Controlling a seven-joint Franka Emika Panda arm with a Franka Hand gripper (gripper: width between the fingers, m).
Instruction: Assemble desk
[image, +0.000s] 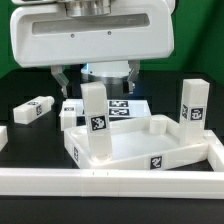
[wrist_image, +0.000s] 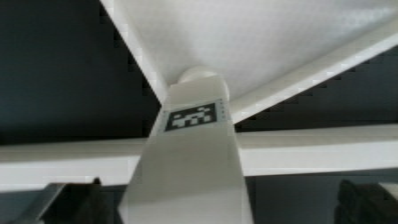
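Gripper (image: 95, 77), jaws spread wide and empty, directly above the upright leg (image: 93, 112), which stands at the desk top's (image: 140, 145) corner on the exterior view's left. The leg's long axis is vertical and centred between the jaws.

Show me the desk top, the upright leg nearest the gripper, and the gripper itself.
desk top (image: 125, 142): exterior view, inner floor.
upright leg (image: 93, 103): exterior view, front face.
gripper (image: 95, 78): exterior view, between fingertips.

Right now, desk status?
Gripper open, empty, over upright leg at a corner of desk top. Second leg upright on exterior view's right, third leg lying on its left. Nothing in the way.
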